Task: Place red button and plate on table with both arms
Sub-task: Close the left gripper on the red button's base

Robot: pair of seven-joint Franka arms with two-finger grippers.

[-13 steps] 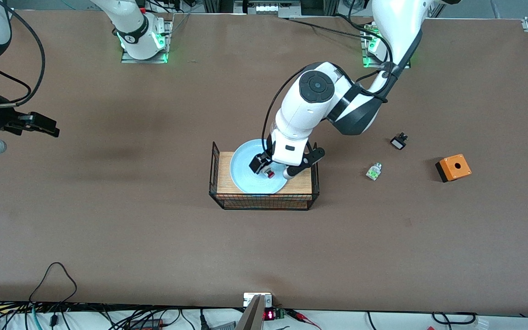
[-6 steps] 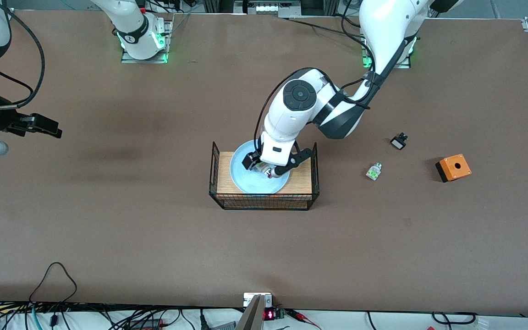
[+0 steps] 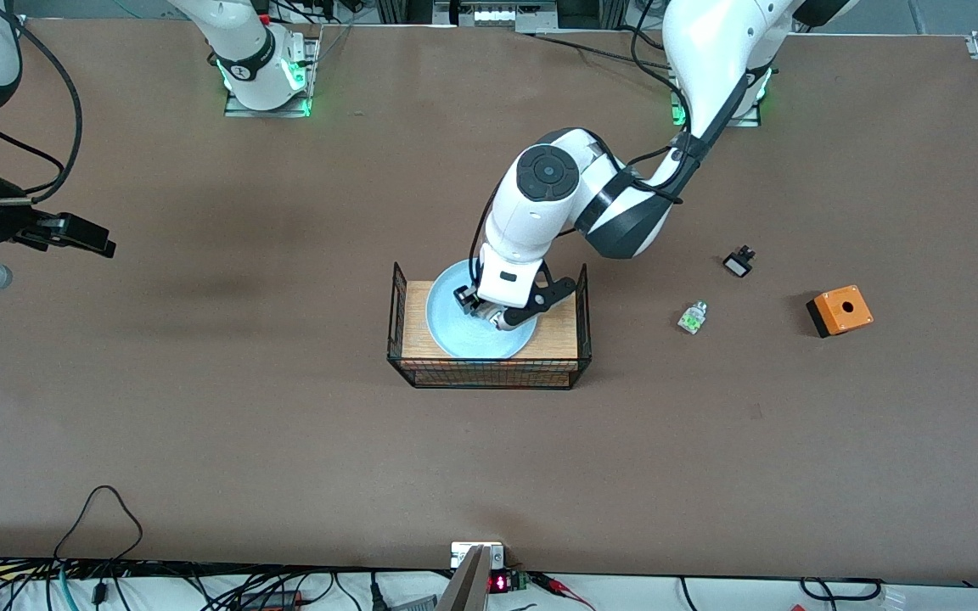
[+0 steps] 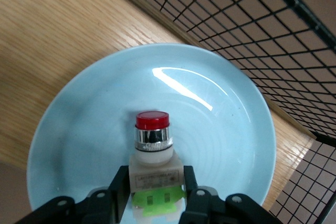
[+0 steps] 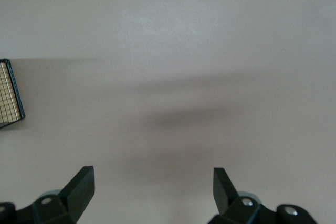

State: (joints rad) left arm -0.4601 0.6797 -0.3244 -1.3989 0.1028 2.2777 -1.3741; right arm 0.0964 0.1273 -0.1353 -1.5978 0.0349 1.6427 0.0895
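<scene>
Red button (image 4: 153, 145) pinched by left gripper (image 4: 155, 203) on plate (image 4: 79, 129), base hidden; right gripper (image 5: 153, 187) wide, waiting near table (image 3: 285, 441) edge.

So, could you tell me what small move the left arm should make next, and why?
Probably lift straight up: the left gripper is shut on the red button, which sits on the plate in the wire rack. The right gripper waits open over the table.
</scene>
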